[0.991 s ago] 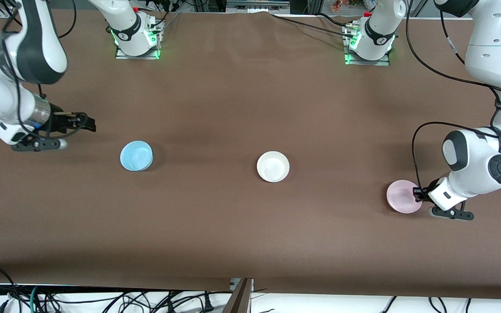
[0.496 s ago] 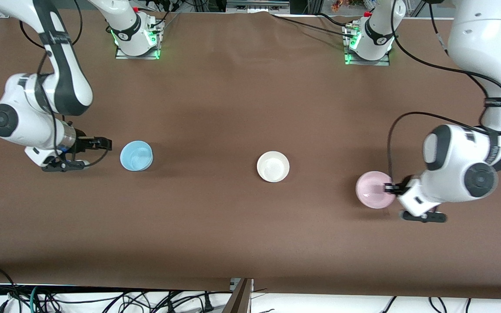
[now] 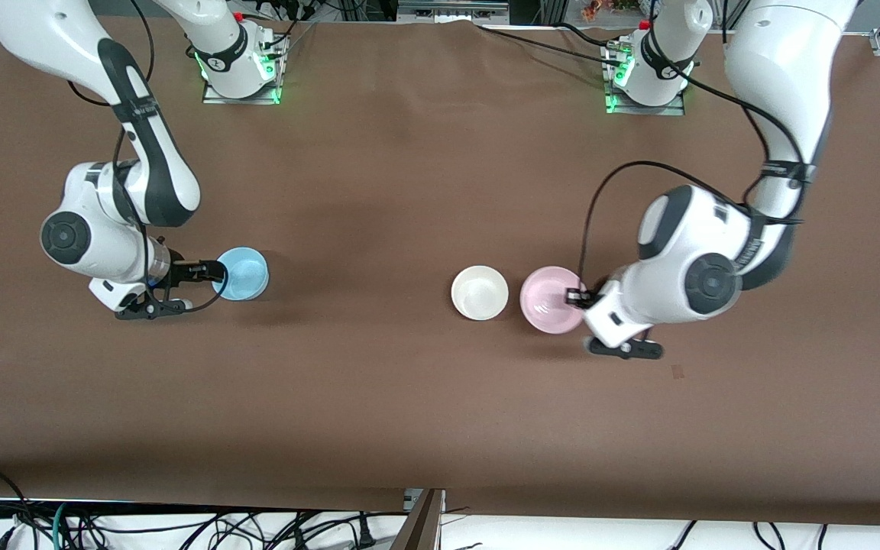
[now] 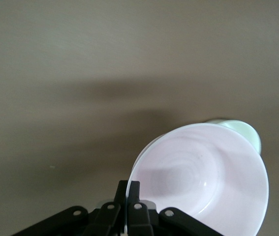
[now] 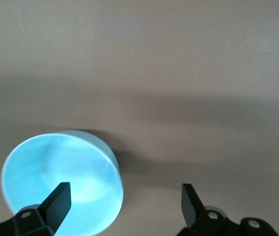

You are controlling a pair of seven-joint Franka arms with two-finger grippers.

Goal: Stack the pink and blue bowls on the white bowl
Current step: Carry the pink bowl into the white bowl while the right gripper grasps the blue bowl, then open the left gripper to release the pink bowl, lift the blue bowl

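Note:
The white bowl (image 3: 480,292) stands mid-table. My left gripper (image 3: 576,296) is shut on the rim of the pink bowl (image 3: 551,299), which it holds just beside the white bowl on the side of the left arm's end. In the left wrist view the left gripper (image 4: 128,189) pinches the pink bowl (image 4: 203,182), and the white bowl (image 4: 242,130) peeks out past its edge. The blue bowl (image 3: 241,273) rests on the table toward the right arm's end. My right gripper (image 3: 212,271) is open at its rim. In the right wrist view the right gripper (image 5: 124,194) straddles the wall of the blue bowl (image 5: 60,172).
The brown table top (image 3: 379,176) stretches bare between the bowls and the two arm bases (image 3: 240,69) (image 3: 646,76). Cables hang along the table edge nearest the front camera (image 3: 180,527).
My left gripper has carried the pink bowl from the left arm's end of the table up beside the white bowl. My right gripper has travelled to the blue bowl's rim, still open.

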